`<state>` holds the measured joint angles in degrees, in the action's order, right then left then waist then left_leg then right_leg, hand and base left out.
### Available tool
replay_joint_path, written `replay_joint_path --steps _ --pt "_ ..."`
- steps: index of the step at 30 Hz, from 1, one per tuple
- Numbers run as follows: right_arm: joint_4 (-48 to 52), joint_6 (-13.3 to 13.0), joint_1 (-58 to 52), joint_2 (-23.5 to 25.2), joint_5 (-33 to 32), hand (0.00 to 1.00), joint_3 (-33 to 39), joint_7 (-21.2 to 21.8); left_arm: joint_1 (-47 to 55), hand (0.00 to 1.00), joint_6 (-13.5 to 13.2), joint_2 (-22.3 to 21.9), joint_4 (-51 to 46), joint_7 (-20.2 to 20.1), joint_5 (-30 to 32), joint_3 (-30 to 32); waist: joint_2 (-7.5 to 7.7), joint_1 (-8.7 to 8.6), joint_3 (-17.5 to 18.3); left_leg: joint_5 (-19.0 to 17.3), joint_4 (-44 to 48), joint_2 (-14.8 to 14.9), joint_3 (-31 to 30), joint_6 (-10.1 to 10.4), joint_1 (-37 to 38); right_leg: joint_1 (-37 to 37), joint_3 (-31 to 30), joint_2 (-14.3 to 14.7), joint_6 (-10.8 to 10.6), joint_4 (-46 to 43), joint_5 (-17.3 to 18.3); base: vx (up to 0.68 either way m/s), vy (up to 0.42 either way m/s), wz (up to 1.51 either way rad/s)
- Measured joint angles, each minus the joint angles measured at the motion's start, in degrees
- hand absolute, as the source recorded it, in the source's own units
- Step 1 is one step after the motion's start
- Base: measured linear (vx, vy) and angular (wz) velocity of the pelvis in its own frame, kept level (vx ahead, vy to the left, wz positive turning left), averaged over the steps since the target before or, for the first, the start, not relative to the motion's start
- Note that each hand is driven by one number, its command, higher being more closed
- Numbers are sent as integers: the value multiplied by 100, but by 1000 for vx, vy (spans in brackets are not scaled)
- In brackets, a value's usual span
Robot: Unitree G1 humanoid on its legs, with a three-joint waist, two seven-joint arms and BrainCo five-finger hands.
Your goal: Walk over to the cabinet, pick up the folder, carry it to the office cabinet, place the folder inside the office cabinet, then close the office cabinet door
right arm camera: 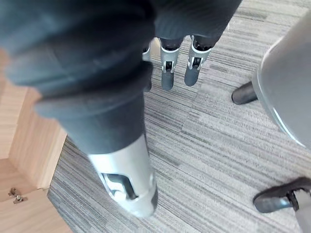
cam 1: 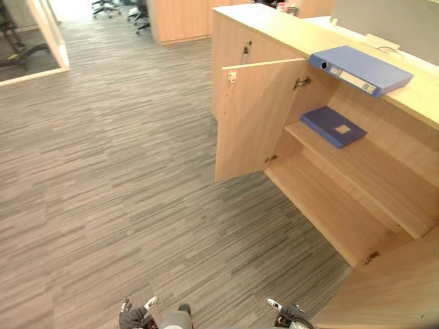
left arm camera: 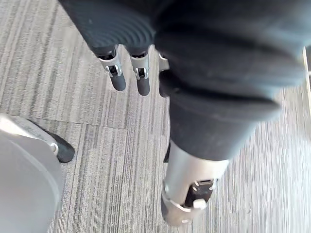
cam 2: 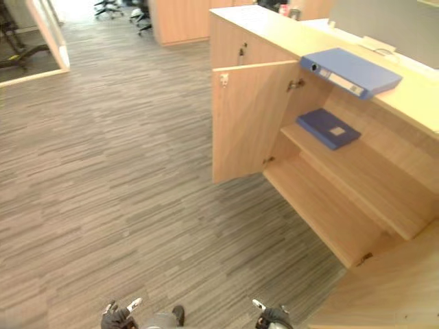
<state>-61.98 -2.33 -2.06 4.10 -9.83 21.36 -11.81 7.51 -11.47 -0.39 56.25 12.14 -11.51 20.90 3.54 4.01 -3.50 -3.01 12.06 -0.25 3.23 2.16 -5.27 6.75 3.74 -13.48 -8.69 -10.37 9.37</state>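
Cabinet [cam 1: 274, 27] stands right, door [cam 1: 250, 116] open leftward. Folder [cam 1: 360, 70] lies on its top; second folder [cam 1: 333, 126] on upper shelf [cam 1: 374, 171] inside.

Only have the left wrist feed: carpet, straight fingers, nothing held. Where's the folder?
Observer: A light blue folder lies flat on top of the cabinet, ahead and to the robot's right.
Operator: Is the cabinet open or shut?
Observer: Open. A door stands swung out, and the shelves behind it are in plain sight.
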Motion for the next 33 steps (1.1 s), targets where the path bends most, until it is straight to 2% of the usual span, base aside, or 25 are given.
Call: replay_joint_path --steps 2,3,4,6,7,9,10,11,13,14,15,16,17,18,19,20,22,23,25,26,27,28,29,30,33 --pt "129 3 -40 -44 18 0 161 45 -30 0 50 8 16 -2 179 -211 -115 -72 18 -86 -152 -113 129 -131 212 -345 -113 -185 3 -754 0 125 260 -64" --pt "172 8 -55 -70 29 0 242 41 -63 0 74 7 9 -2 292 -315 -136 -86 17 -94 -311 -190 278 -167 404 -845 -140 -332 62 -1682 2 70 264 -55" --pt "179 9 -71 -127 28 0 279 41 -74 0 86 32 12 -8 309 -415 -146 -123 -29 -123 -459 -292 427 -241 649 -1219 -79 -531 360 -2523 -75 76 295 -53" --pt "180 5 -160 -180 27 0 292 38 -3 0 100 48 47 -13 325 -445 -127 -200 -34 -172 -645 -408 644 -309 956 -1373 254 -817 702 -3089 -259 67 229 -58" --pt "178 -3 -221 -196 30 0 321 38 23 0 100 45 44 -16 336 -446 -152 -222 -6 -163 -803 -440 796 -324 1118 -1362 680 -1026 709 -3107 -261 54 124 -67" --pt "163 0 -199 -241 79 0 324 36 34 0 103 48 47 -15 420 -469 -170 -279 -15 -141 -924 -404 958 -359 1206 -1374 1142 -1117 587 -2986 -178 84 74 -72" --pt "139 2 -141 -263 206 0 322 36 25 0 102 73 84 -15 457 -611 -236 -318 -89 -136 -974 -218 1028 -371 1229 -1380 1433 -924 404 -2801 89 114 31 -68" --pt "139 1 -135 -284 200 0 327 35 -18 0 103 75 139 -15 470 -680 -292 -344 -129 -147 -982 -98 1029 -360 1238 -1391 1567 -789 369 -2779 244 108 -68 -53" --pt "154 -8 -68 -323 197 0 322 32 -124 0 109 71 227 -17 476 -838 -430 -428 -236 -270 -987 259 1036 -317 1303 -1597 1826 -272 358 -2778 476 60 -148 -28" --pt "154 -12 -4 -318 198 0 260 29 -178 0 108 101 241 -24 481 -834 -373 -426 -356 -376 -998 378 1049 -199 1462 -1794 1946 -40 377 -2697 464 61 -193 -21" --pt "156 -14 0 -313 201 0 173 26 -189 0 108 120 249 -30 500 -822 -328 -428 -383 -409 -997 380 1049 -152 1532 -1844 1980 -5 411 -2576 442 111 -337 2" --pt "150 -10 -20 -284 201 0 104 24 -167 0 109 185 241 -58 533 -798 -154 -427 -407 -512 -988 250 989 -20 1659 -1814 1934 2 564 -1981 262 114 -292 34" --pt "151 -19 -66 -295 157 0 163 37 -189 0 123 173 276 -68 535 -785 -117 -456 -446 -570 -979 194 840 41 1768 -1753 1974 -22 970 -1935 213 157 -292 35" --pt "157 -15 -63 -338 195 0 158 34 -170 0 136 96 284 -77 539 -770 -235 -443 -427 -617 -984 268 768 -4 1793 -1713 2039 52 875 -1893 317 199 -212 23" --pt "162 -22 -50 -404 203 0 160 44 -148 0 130 -72 253 -110 548 -622 -404 -427 -385 -690 -963 407 578 55 1790 -1679 2136 245 915 -1823 460 220 -199 6" --pt "161 -16 -47 -412 201 0 171 38 -148 0 131 -99 251 -119 551 -582 -442 -423 -389 -721 -960 490 537 90 1791 -1654 2179 340 937 -1803 522 266 -268 6" --pt "145 -11 -79 -378 188 0 230 32 -107 0 181 -107 229 -151 563 -487 -476 -427 -387 -855 -689 937 444 263 1776 -1342 2322 823 1063 -1510 638 320 -330 1" --pt "150 -11 -92 -363 185 0 230 36 -104 0 200 -100 204 -164 586 -472 -506 -429 -367 -914 -469 1051 397 351 1713 -1227 2358 945 1091 -1378 633 380 -344 7" --pt "168 -12 -147 -306 144 0 200 38 -110 0 219 -51 -3 -217 668 -349 -443 -459 -383 -1179 1449 1380 259 748 962 -699 2466 1267 1142 -788 602 322 -228 13" --pt "165 -12 -158 -307 123 0 198 38 -111 0 225 -73 -80 -227 666 -292 -447 -449 -382 -1184 2105 1471 230 769 703 -585 2468 1327 1155 -684 592 255 -109 -5" --pt "162 -10 -182 -331 30 0 169 36 -87 0 225 -151 -244 -237 653 -172 -476 -415 -379 -1161 3314 1598 200 810 257 -332 2456 1428 1161 -491 588 363 -74 -16" --pt "167 -11 -191 -339 -35 0 115 31 -53 0 222 -162 -309 -223 637 -134 -468 -394 -394 -1166 4179 1674 266 796 -79 -22 2435 1487 1168 -284 586 412 -31 -14" --pt "163 -10 -201 -341 -40 0 102 32 -58 0 222 -150 -314 -218 630 -135 -464 -392 -397 -1183 4470 1688 318 762 -211 126 2418 1500 1169 -181 586 499 0 -14" --pt "159 -5 -194 -343 -40 0 48 30 -56 0 222 -154 -385 -196 571 -138 -455 -365 -404 -1265 4775 1677 427 615 -477 364 2331 1493 1167 -19 585 467 57 -33" --pt "132 -2 35 -342 -40 0 -118 28 -77 0 191 -124 -457 -113 380 -137 -375 -188 -480 -1489 4225 1529 649 239 -1024 641 1917 1245 1151 99 576 334 153 -60"
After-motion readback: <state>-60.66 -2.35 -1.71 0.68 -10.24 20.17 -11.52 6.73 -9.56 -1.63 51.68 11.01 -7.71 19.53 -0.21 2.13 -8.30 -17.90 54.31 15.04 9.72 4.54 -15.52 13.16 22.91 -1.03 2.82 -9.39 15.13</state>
